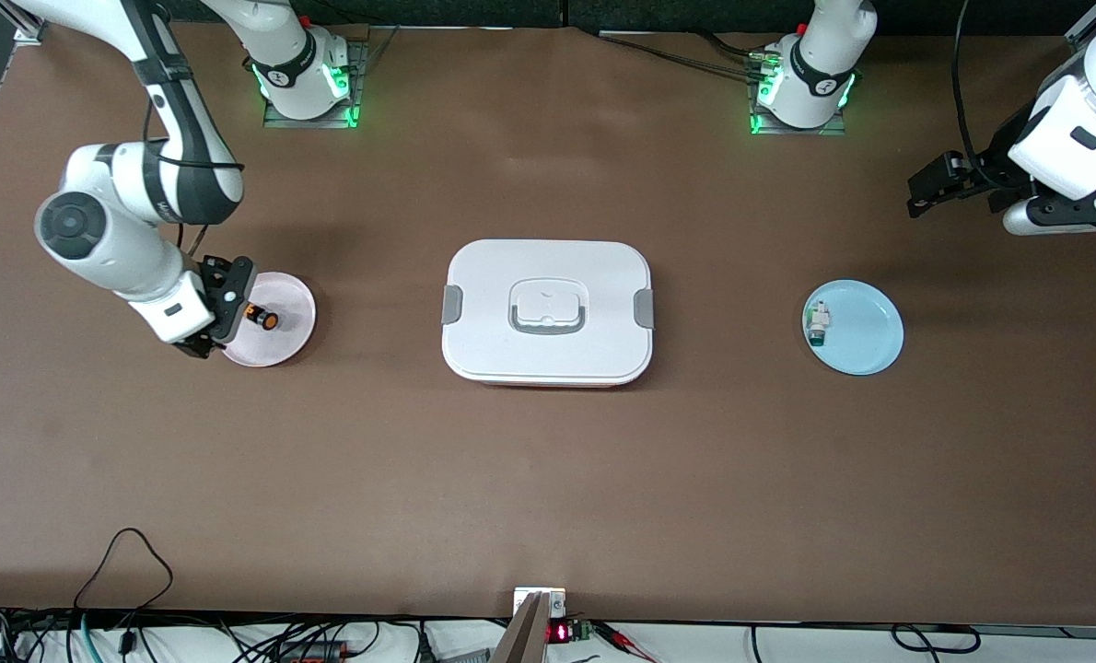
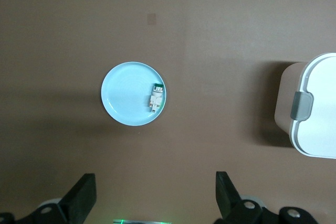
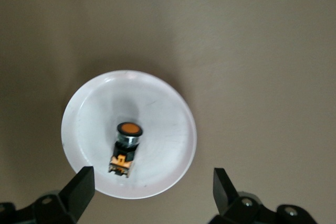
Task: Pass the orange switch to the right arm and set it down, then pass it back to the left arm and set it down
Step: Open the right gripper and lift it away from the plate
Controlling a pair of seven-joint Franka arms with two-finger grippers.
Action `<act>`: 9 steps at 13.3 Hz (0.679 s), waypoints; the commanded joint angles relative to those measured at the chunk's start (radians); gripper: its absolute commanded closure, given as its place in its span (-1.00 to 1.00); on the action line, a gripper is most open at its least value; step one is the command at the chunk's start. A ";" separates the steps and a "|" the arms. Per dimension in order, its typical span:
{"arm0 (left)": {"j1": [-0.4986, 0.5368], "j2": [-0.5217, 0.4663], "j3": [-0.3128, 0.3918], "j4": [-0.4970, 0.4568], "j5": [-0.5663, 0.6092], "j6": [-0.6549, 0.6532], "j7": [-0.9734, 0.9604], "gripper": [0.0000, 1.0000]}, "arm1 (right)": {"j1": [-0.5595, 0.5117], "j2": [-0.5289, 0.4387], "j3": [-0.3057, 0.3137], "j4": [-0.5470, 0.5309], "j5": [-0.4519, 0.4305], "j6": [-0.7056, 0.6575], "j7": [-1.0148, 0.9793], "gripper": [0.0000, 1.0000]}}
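The orange switch (image 1: 262, 319) (image 3: 126, 148) lies on its side on a pale pink plate (image 1: 288, 339) (image 3: 163, 124) toward the right arm's end of the table. My right gripper (image 1: 221, 315) (image 3: 152, 183) hangs open well above that plate's edge, its fingers well apart and touching nothing. The white box (image 1: 548, 276) (image 2: 316, 129) sits closed in the middle of the table. My left gripper (image 1: 927, 191) (image 2: 155, 190) is held high over the left arm's end, open and empty, and that arm waits.
A light blue plate (image 1: 870, 336) (image 2: 123, 98) with a small white-and-green component (image 1: 818, 324) (image 2: 156, 98) lies toward the left arm's end. Cables and a small display run along the table edge nearest the front camera.
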 commanded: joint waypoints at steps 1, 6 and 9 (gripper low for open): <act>0.006 -0.004 -0.005 -0.009 -0.029 0.014 0.004 -1.00 | 0.018 -0.022 0.003 0.129 0.030 -0.126 0.004 -1.00; 0.000 -0.004 -0.011 -0.006 -0.013 0.011 0.024 -1.00 | 0.019 -0.026 0.003 0.413 0.030 -0.420 0.030 -1.00; 0.001 -0.004 -0.011 -0.008 -0.013 0.010 0.024 -1.00 | 0.004 -0.026 -0.005 0.525 0.080 -0.563 0.081 -1.00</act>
